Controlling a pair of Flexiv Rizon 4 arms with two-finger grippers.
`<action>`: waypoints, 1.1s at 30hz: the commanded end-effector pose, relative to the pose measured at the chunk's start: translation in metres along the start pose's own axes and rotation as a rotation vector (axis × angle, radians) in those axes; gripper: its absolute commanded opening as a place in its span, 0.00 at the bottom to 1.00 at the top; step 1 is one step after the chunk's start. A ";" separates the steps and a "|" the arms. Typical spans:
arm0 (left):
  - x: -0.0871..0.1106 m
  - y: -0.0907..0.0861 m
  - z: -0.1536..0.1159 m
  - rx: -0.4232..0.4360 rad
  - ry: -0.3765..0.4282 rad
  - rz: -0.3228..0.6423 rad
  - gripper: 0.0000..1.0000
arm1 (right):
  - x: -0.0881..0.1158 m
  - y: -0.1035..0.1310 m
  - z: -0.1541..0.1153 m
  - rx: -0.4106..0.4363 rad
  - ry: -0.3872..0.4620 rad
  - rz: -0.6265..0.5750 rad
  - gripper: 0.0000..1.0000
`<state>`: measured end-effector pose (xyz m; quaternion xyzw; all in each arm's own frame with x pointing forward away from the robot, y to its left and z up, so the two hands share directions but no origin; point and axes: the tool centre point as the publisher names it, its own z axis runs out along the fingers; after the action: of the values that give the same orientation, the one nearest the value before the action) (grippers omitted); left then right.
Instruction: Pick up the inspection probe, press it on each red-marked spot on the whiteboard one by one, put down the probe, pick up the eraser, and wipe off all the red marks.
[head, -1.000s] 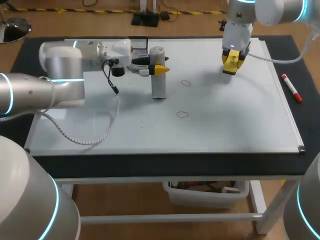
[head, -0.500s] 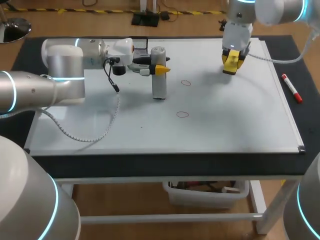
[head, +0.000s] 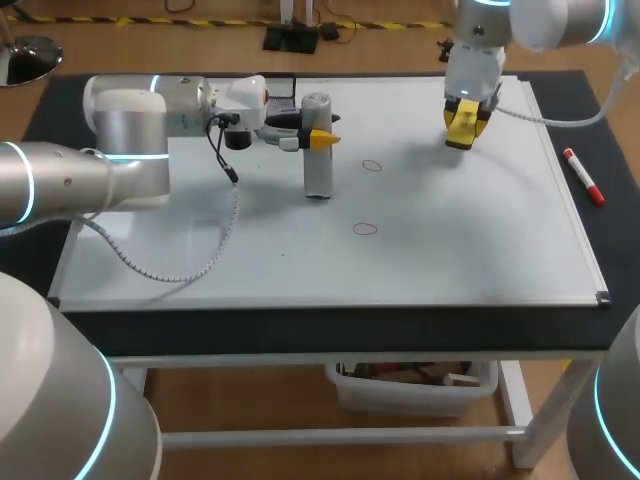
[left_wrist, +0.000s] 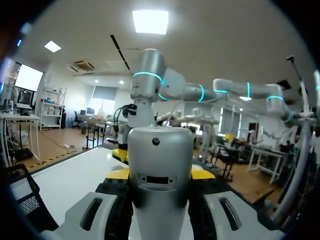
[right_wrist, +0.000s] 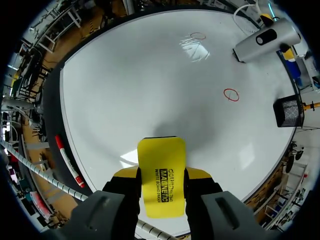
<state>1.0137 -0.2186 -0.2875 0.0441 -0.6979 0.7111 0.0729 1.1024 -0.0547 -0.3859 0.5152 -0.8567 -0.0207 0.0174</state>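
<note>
Two red circles counted on the whiteboard (head: 450, 260): one near (head: 366, 229), one further back (head: 373, 165), both unwiped. One marker pen (head: 583, 177) lies at the right edge. One probe (head: 317, 175) stands upright just left of the far circle, base apparently on the board. The left gripper (head: 322, 138) is clamped on its upper body. Judged rigid, smooth-cased and tall enough to tip, so a firm high hold suits pressing. One eraser (right_wrist: 161, 160), far right, is clamped in the right gripper (head: 463, 115) above the board. Judged light, hard-backed, soft-faced.
</note>
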 end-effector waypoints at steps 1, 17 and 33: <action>0.004 -0.006 -0.001 -0.012 -0.011 0.030 0.00 | 0.001 -0.001 -0.002 0.001 0.004 -0.002 0.00; -0.008 -0.039 -0.077 -0.057 -0.241 0.125 0.00 | 0.001 -0.001 -0.002 0.001 0.004 -0.002 0.00; -0.032 -0.048 -0.158 -0.044 -0.415 0.166 0.00 | 0.001 -0.001 -0.002 0.001 0.004 -0.002 0.00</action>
<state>1.0664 -0.0743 -0.2546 0.1215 -0.7170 0.6764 -0.1172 1.1024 -0.0546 -0.3859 0.5152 -0.8566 -0.0207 0.0174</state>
